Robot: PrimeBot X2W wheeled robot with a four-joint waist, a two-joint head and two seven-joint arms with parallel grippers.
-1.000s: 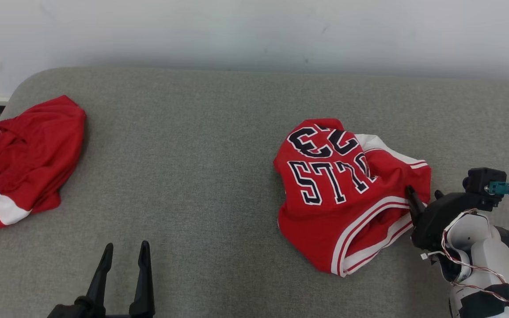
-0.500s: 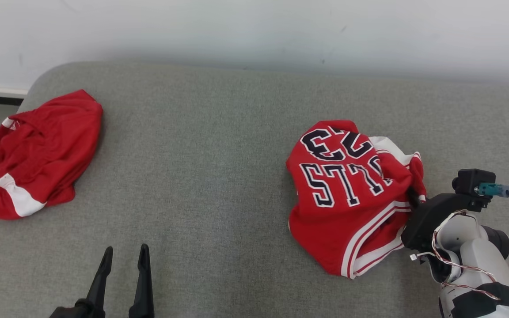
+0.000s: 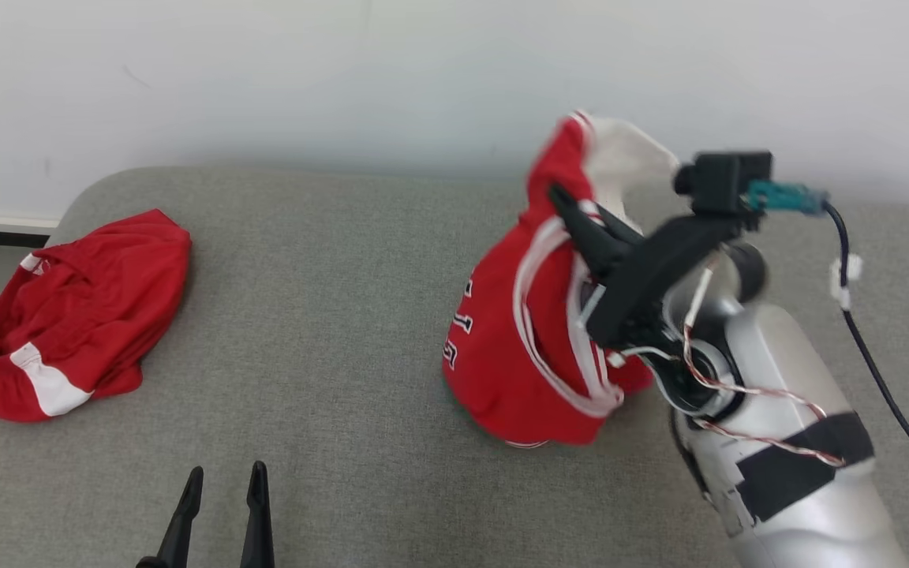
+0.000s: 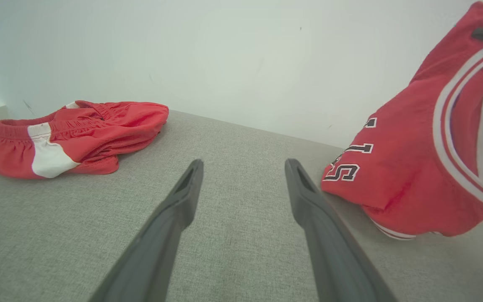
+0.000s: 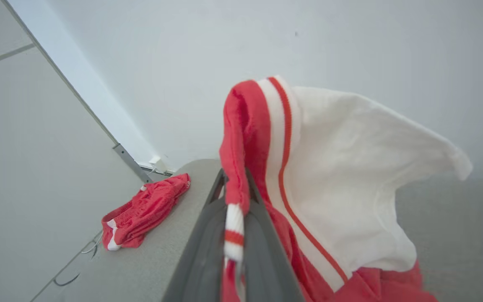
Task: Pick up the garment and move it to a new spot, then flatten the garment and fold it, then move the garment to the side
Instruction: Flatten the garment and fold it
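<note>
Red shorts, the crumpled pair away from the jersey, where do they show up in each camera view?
Head view: red shorts at far left, mid-height.
Left wrist view: upper left.
Right wrist view: lower left of centre.
Shared landmark: the lifted jersey, to their right in every view.

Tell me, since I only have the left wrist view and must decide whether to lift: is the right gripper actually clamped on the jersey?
Observer: Yes. The right wrist view shows the right gripper shut on the jersey, pinching its striped trim.
Operator: Anything loose above the grip?
Observer: A white panel flops over above it, unheld.
Operator: Is my left gripper near the cloth?
Observer: In the head view the left gripper stands open at the lower left, apart from the jersey, with bare grey cushion between them.
</note>
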